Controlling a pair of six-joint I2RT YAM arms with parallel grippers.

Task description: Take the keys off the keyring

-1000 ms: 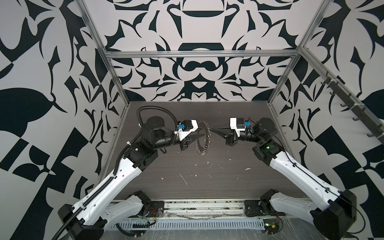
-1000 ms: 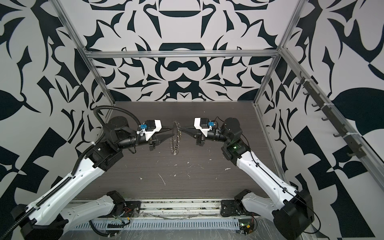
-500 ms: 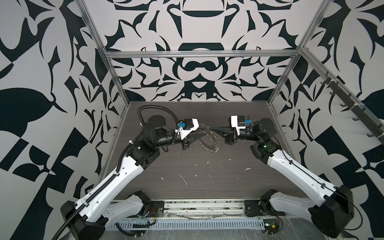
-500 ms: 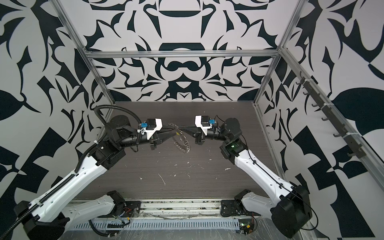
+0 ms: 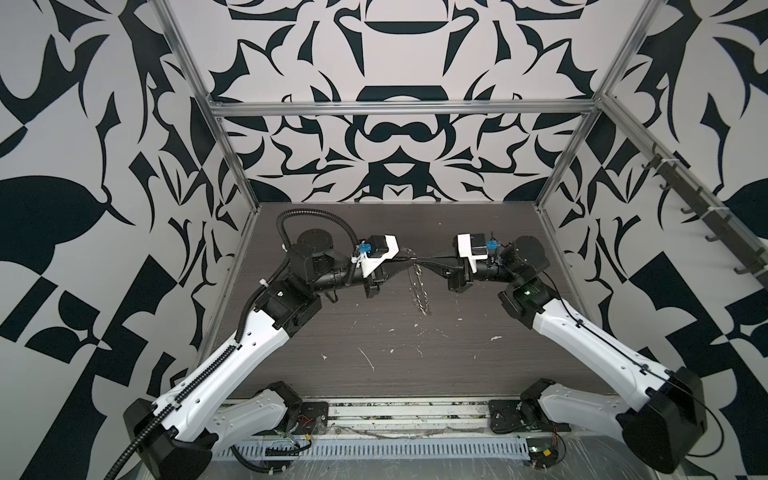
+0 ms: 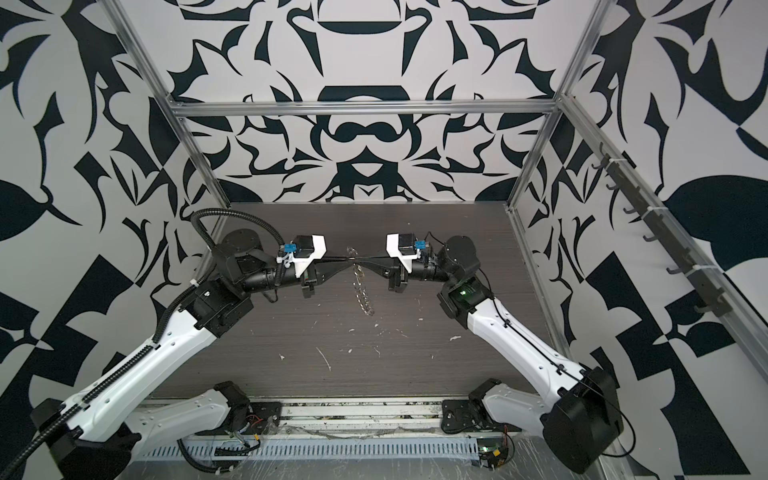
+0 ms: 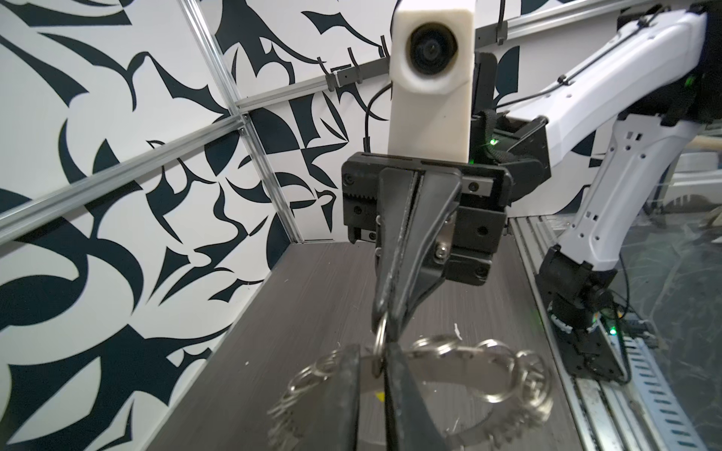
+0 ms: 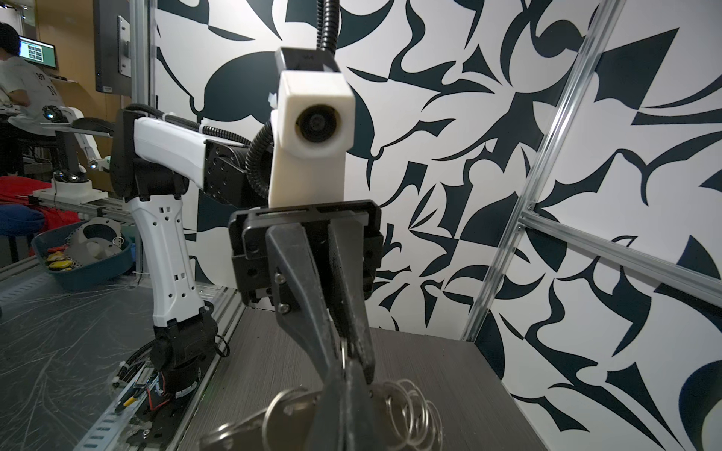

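Above the middle of the table my two grippers meet tip to tip in both top views. The keyring (image 5: 420, 293) (image 6: 362, 291), a silver hoop fringed with small rings, hangs down from them. In the left wrist view my left gripper (image 7: 373, 353) is closing on a small ring of the keyring (image 7: 449, 361). My right gripper (image 7: 385, 320) pinches the same ring from the other side. In the right wrist view my right gripper (image 8: 344, 369) is shut on the keyring (image 8: 406, 406). A yellow speck (image 7: 378, 397) shows between my left fingers; I cannot tell whether it belongs to the keys.
White flecks (image 5: 365, 361) lie scattered on the dark tabletop (image 5: 478, 353). A rail of hooks (image 5: 706, 216) runs along the right wall. Outside the cell stands a blue tub (image 8: 86, 257) holding yellow tags.
The keyring swung out sideways half a second ago and now hangs down again. The left jaws have drawn closer together. Both arms have stayed close to where they were.
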